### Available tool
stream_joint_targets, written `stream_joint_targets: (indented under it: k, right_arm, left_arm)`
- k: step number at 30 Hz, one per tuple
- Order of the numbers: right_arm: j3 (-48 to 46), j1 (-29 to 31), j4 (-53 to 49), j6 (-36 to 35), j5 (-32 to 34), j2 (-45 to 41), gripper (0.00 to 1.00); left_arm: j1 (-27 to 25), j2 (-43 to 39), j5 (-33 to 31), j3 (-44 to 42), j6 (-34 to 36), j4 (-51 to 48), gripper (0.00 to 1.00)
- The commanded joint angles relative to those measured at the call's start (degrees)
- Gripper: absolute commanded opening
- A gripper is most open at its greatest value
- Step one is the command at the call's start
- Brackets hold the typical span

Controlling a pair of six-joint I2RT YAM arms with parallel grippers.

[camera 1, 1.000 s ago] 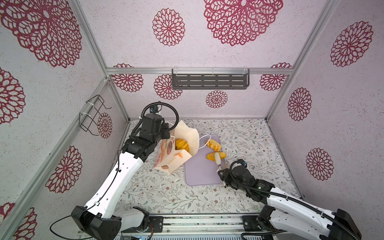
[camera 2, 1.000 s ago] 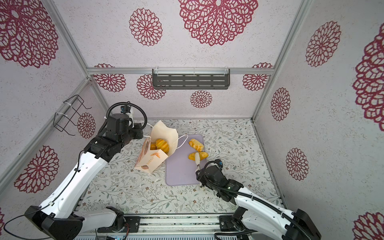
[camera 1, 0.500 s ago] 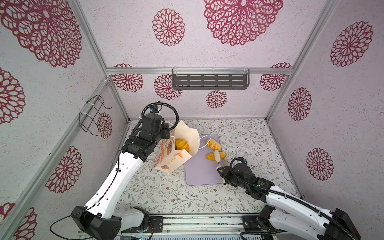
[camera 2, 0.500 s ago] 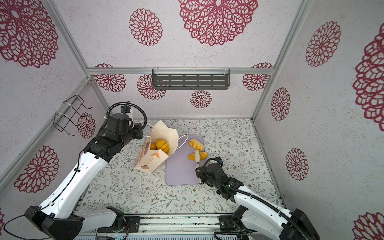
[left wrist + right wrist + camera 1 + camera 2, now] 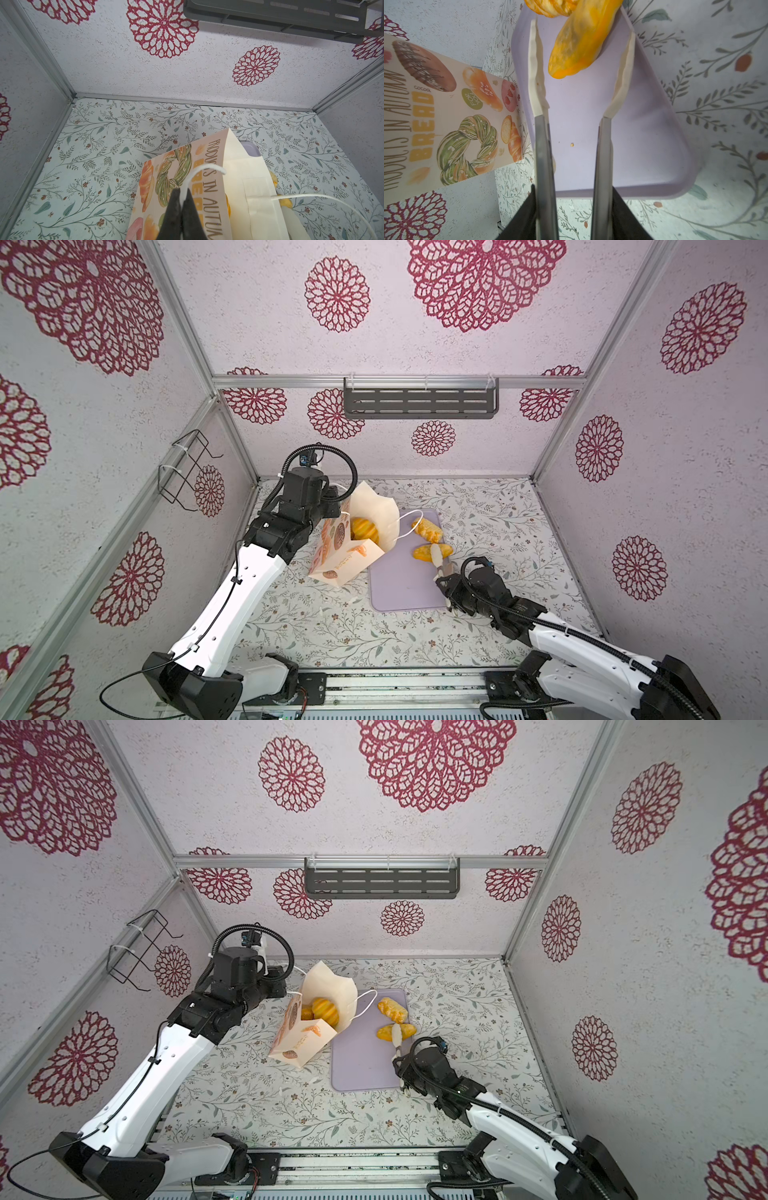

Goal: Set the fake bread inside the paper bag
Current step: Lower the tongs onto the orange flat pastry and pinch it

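The paper bag (image 5: 353, 560) (image 5: 303, 1044) stands tilted with its mouth open, and orange fake bread (image 5: 365, 529) (image 5: 325, 1011) shows inside it. My left gripper (image 5: 182, 193) (image 5: 337, 504) is shut on the bag's white cord handle (image 5: 199, 172). On the lilac tray (image 5: 403, 585) (image 5: 612, 135) lie a twisted roll (image 5: 428, 529) (image 5: 392, 1009) and a smooth oval loaf (image 5: 424, 551) (image 5: 583, 41). My right gripper (image 5: 574, 191) (image 5: 446, 583) is shut on metal tongs (image 5: 436, 558). Their white tips (image 5: 535, 72) stand apart on either side of the oval loaf's end.
A grey slotted shelf (image 5: 419, 402) hangs on the back wall and a wire rack (image 5: 183, 468) on the left wall. The bag's second cord handle (image 5: 405, 526) loops over the tray's far corner. Small white scraps (image 5: 353, 599) lie on the floral floor by the tray.
My right gripper has pushed the tongs a little further back, so their tips now reach around the oval loaf. The left arm and the bag have not moved.
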Motion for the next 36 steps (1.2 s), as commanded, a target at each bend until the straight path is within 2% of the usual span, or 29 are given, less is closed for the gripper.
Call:
stream_joint_targets:
  k: [1, 11, 19, 36]
  right_arm:
    - [1.51, -0.87, 3.94, -0.78, -0.91, 0.92, 0.48]
    - [3.55, -2.17, 6.89, -1.49, -3.09, 7.13, 0.46]
    - [2.98, -4.38, 9.8, -1.36, -4.83, 8.24, 0.41]
    - [0.39, -6.69, 12.31, -1.57, -7.72, 5.93, 0.15]
  left_arm:
    - [0.43, -1.01, 0.71, -0.37, -0.23, 1.3, 0.0]
    - [0.4, -1.09, 0.72, -0.19, -0.18, 1.13, 0.0]
    - [0.44, -1.1, 0.78, -0.19, -0.16, 1.05, 0.0]
    - [0.41, -0.92, 0.72, -0.19, -0.08, 1.06, 0.0]
